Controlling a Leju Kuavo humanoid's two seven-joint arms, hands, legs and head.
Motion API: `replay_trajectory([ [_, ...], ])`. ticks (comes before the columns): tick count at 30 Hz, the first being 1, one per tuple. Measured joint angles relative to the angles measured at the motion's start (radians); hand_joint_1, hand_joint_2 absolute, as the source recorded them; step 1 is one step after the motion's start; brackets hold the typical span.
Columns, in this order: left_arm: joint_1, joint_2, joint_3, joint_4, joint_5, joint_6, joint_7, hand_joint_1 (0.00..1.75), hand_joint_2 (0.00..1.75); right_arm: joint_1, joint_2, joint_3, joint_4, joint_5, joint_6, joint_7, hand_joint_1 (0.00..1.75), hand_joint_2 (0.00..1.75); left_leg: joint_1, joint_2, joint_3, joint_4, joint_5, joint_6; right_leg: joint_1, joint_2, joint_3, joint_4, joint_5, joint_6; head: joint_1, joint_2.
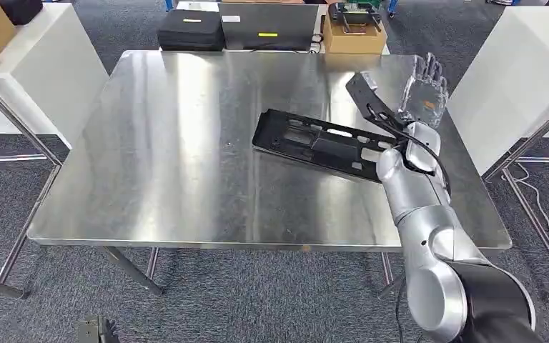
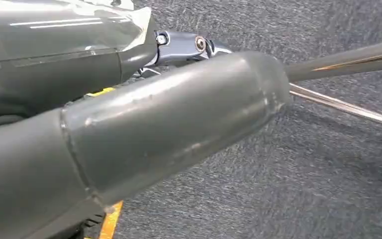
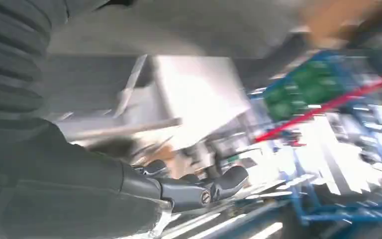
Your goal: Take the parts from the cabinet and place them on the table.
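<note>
I see the black part [image 1: 329,143] lying flat near the tabletop's [image 1: 186,164] right edge; my right hand [image 1: 423,89] hovers above, fingers apart, holding nothing, likely just released.

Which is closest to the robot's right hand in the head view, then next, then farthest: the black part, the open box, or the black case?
From the right hand:
1. Black part, on the table beside it.
2. Open box, past the table's far edge.
3. Black case, far left.
</note>
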Motion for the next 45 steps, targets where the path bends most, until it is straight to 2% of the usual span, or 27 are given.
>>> replay_trajectory([
  [4, 0.0, -0.006, 0.02, 0.0, -0.007, -0.007, -0.026, 0.0, 0.0, 0.025, 0.059, -0.034, -0.088, -0.281, 0.013, -0.238, 0.0, 1.75, 0.0, 0.0, 0.0, 0.0, 0.0, 0.0, 0.0, 0.001, -0.002, 0.0, 0.0, 0.0, 0.0, 0.0],
  [8, 0.001, -0.014, 0.046, -0.002, -0.009, -0.007, -0.039, 0.0, 0.0, 0.147, 0.133, -0.023, -0.255, -0.738, 0.162, -0.496, 0.0, 1.75, 0.001, -0.001, 0.0, 0.0, 0.0, -0.001, 0.0, 0.0, -0.002, 0.0, -0.001, -0.001, 0.0, 0.0],
  [11, 0.008, -0.023, 0.061, -0.012, 0.005, -0.007, -0.042, 0.0, 0.0, 0.314, 0.17, 0.059, -0.397, -0.933, 0.194, -0.579, 0.0, 1.75, 0.001, -0.001, 0.0, 0.0, -0.002, -0.003, 0.001, 0.0, -0.003, 0.0, -0.003, 0.002, 0.0, 0.0],
  [15, 0.024, -0.032, 0.08, -0.037, 0.046, -0.004, -0.042, 0.0, 0.0, 0.494, 0.195, 0.184, -0.529, -1.027, 0.231, -0.617, 0.0, 1.75, 0.001, -0.001, 0.0, 0.0, -0.004, -0.004, 0.001, 0.001, -0.003, 0.0, -0.004, 0.001, 0.0, 0.0],
  [19, 0.063, -0.046, 0.109, -0.099, 0.125, 0.005, -0.042, 0.0, 0.0, 0.615, 0.219, 0.282, -0.599, -1.101, 0.266, -0.657, 0.0, 1.75, 0.002, 0.0, 0.0, -0.001, -0.005, -0.005, 0.001, 0.001, -0.004, 0.0, -0.006, -0.001, 0.0, 0.0],
  [25, 0.102, -0.056, 0.141, -0.153, 0.145, 0.013, -0.042, 0.0, 0.0, 0.692, 0.232, 0.357, -0.642, -1.136, 0.283, -0.668, 0.0, 1.75, 0.003, 0.0, -0.001, -0.001, -0.005, -0.005, 0.0, 0.001, -0.004, -0.001, -0.006, -0.001, 0.0, 0.0],
  [30, 0.112, -0.063, 0.15, -0.17, 0.152, 0.02, -0.042, 0.0, 0.0, 0.71, 0.233, 0.377, -0.655, -1.141, 0.285, -0.668, 0.0, 1.75, 0.003, 0.0, -0.001, -0.001, -0.005, -0.005, 0.0, 0.001, -0.004, -0.001, -0.006, -0.001, 0.0, 0.0],
  [31, 0.112, -0.063, 0.154, -0.171, 0.163, 0.029, -0.042, 0.0, 0.0, 0.712, 0.233, 0.38, -0.655, -1.146, 0.285, -0.668, 0.0, 1.75, 0.0, -0.001, -0.005, 0.003, -0.008, -0.001, -0.004, 0.0, 0.0, -0.007, -0.003, 0.002, 0.0, 0.0],
  [32, 0.112, -0.063, 0.164, -0.172, 0.18, 0.037, -0.043, 0.0, 0.0, 0.718, 0.235, 0.385, -0.655, -1.156, 0.29, -0.67, 0.0, 1.75, 0.0, -0.003, -0.001, 0.002, -0.004, 0.012, -0.017, -0.002, 0.006, -0.01, 0.003, 0.011, -0.003, 0.0],
  [33, 0.112, -0.064, 0.175, -0.171, 0.197, 0.038, -0.043, 0.0, 0.0, 0.725, 0.238, 0.389, -0.655, -1.163, 0.293, -0.673, 0.0, 1.75, 0.004, -0.002, 0.007, -0.011, 0.004, 0.017, -0.008, -0.001, 0.009, -0.015, 0.005, 0.014, -0.002, 0.0],
  [34, 0.112, -0.07, 0.186, -0.17, 0.211, 0.037, -0.043, 0.0, 0.0, 0.733, 0.236, 0.393, -0.656, -1.166, 0.296, -0.678, 0.0, 1.75, 0.018, 0.0, 0.016, -0.028, 0.015, 0.016, -0.006, 0.002, 0.002, 0.0, -0.009, 0.013, 0.0, 0.0],
  [35, 0.111, -0.073, 0.192, -0.17, 0.218, 0.037, -0.043, 0.0, 0.0, 0.744, 0.236, 0.394, -0.656, -1.167, 0.297, -0.681, 0.0, 1.75, 0.016, 0.0, 0.019, -0.033, 0.019, 0.019, -0.007, 0.007, -0.01, 0.037, -0.04, 0.007, 0.0, 0.0],
  [36, 0.111, -0.077, 0.211, -0.168, 0.238, 0.035, -0.043, 0.0, 0.0, 0.756, 0.236, 0.401, -0.658, -1.167, 0.3, -0.685, 0.0, 1.75, 0.017, 0.0, 0.016, -0.032, 0.022, 0.024, -0.009, 0.01, -0.041, 0.115, -0.085, -0.002, 0.003, 0.0],
  [37, 0.112, -0.08, 0.224, -0.167, 0.248, 0.035, -0.043, 0.0, 0.0, 0.771, 0.234, 0.406, -0.658, -1.162, 0.3, -0.685, 0.0, 1.75, 0.017, -0.001, 0.014, -0.032, 0.023, 0.024, -0.012, 0.012, -0.073, 0.194, -0.123, -0.006, 0.003, 0.0],
  [38, 0.112, -0.081, 0.24, -0.167, 0.258, 0.033, -0.043, 0.0, 0.0, 0.789, 0.233, 0.408, -0.658, -1.153, 0.296, -0.685, 0.0, 1.75, 0.017, -0.002, 0.01, -0.032, 0.025, 0.022, -0.013, 0.014, -0.102, 0.272, -0.155, -0.005, 0.003, 0.0],
  [39, 0.113, -0.085, 0.254, -0.167, 0.272, 0.028, -0.043, 0.0, 0.0, 0.805, 0.233, 0.411, -0.659, -1.145, 0.293, -0.684, 0.0, 1.75, 0.017, -0.003, 0.006, -0.031, 0.027, 0.018, -0.015, 0.014, -0.114, 0.31, -0.165, 0.002, 0.004, 0.0],
  [40, 0.115, -0.089, 0.266, -0.167, 0.278, 0.02, -0.043, 0.0, 0.0, 0.82, 0.233, 0.412, -0.66, -1.145, 0.293, -0.683, 0.0, 1.75, 0.018, -0.003, 0.002, -0.031, 0.03, 0.014, -0.02, 0.014, -0.102, 0.298, -0.16, 0.009, 0.003, 0.0],
  [41, 0.118, -0.095, 0.281, -0.167, 0.295, -0.001, -0.043, 0.0, 0.0, 0.831, 0.232, 0.412, -0.661, -1.147, 0.295, -0.681, 0.0, 1.75, 0.021, -0.005, -0.003, -0.028, 0.033, 0.008, -0.025, 0.014, -0.063, 0.235, -0.139, 0.021, 0.003, 0.0],
  [43, 0.117, -0.106, 0.305, -0.167, 0.314, -0.05, -0.043, 0.0, 0.0, 0.843, 0.231, 0.412, -0.664, -1.161, 0.303, -0.68, 0.0, 1.75, 0.029, -0.01, -0.02, -0.011, 0.037, -0.005, -0.037, 0.015, 0.051, 0.043, -0.089, 0.046, 0.005, 0.0],
  [44, 0.118, -0.106, 0.313, -0.168, 0.314, -0.054, -0.043, 0.0, 0.0, 0.845, 0.23, 0.411, -0.666, -1.167, 0.303, -0.68, 0.0, 1.75, 0.026, -0.012, -0.027, -0.002, 0.037, -0.016, -0.032, 0.019, 0.058, 0.023, -0.092, 0.043, 0.008, 0.0],
  [45, 0.117, -0.111, 0.32, -0.168, 0.314, -0.058, -0.043, 0.0, 0.0, 0.854, 0.233, 0.41, -0.668, -1.174, 0.303, -0.679, 0.0, 1.75, 0.024, -0.014, -0.03, 0.005, 0.034, -0.025, -0.029, 0.023, 0.05, 0.018, -0.079, 0.026, 0.009, 0.0],
])
